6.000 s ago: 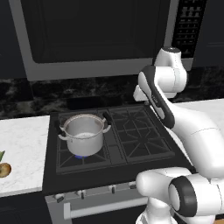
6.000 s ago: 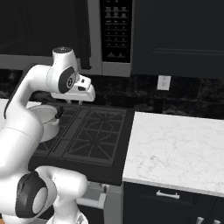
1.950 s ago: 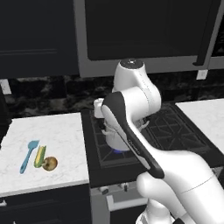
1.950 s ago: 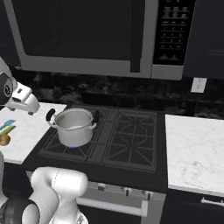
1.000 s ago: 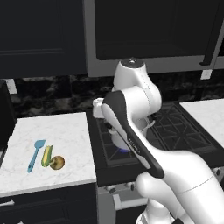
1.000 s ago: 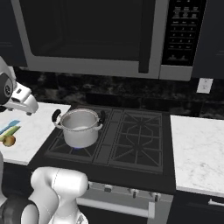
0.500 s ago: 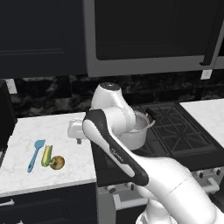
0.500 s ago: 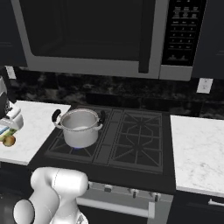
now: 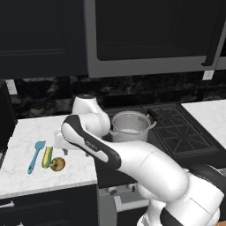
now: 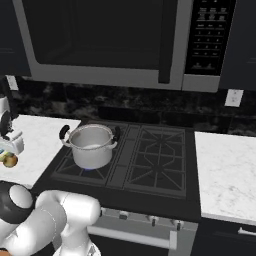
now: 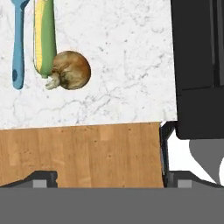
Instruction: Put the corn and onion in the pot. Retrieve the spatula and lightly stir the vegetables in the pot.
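Currently arm bent left over the white counter (image 9: 26, 172), jaws spread wide, holding nothing, camera looking down. No readable writing anywhere. Pot (image 9: 130, 126) sits on the stove's left burner. Spatula (image 11: 18, 41), corn (image 11: 44, 35) and onion (image 11: 71, 70) lie side by side on the counter, onion touching corn's end, all apart from the gripper.

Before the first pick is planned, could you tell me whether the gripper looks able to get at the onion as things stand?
Probably yes. The open gripper hangs over the white counter near the onion, with nothing between them or on top of it. The corn touches the onion's side, so a careless close might nudge it.
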You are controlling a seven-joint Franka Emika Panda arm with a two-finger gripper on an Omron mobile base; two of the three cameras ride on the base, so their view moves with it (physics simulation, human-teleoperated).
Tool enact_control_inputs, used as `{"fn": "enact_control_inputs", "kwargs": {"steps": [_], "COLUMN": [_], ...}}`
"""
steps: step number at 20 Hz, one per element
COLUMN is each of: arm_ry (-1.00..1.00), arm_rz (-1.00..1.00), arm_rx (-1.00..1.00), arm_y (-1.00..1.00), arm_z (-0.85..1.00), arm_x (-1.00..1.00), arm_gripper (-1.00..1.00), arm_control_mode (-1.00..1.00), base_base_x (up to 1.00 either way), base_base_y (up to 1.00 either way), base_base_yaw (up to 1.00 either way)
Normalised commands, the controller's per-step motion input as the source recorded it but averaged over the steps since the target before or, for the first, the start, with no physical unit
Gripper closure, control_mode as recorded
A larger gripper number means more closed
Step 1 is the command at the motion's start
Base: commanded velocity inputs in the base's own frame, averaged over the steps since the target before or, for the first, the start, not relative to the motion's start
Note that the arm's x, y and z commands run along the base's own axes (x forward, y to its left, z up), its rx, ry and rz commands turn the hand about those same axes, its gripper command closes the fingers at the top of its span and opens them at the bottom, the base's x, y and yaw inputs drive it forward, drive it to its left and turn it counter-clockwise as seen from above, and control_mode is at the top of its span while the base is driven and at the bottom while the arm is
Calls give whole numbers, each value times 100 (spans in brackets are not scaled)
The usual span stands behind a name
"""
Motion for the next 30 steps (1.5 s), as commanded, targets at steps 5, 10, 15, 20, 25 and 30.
{"fn": "enact_control_inputs", "kwargs": {"steps": [5, 10, 15, 20, 25, 30], "arm_ry": [1, -2, -2, 0, -2, -1], "arm_rz": [0, 0, 0, 0, 0, 0], "arm_rx": [0, 0, 0, 0, 0, 0], "arm_y": [6, 27, 30, 23, 24, 13], "arm_z": [-54, -42, -29, -31, -22, -11], "arm_x": [15, 1, 17, 24, 24, 24], "arm_gripper": [-100, -100, -100, -100, -100, -100], "arm_control_mode": [-100, -100, -100, -100, -100, -100], "base_base_x": [0, 0, 0, 0, 0, 0], "base_base_y": [0, 0, 0, 0, 0, 0], "base_base_yaw": [0, 0, 0, 0, 0, 0]}}
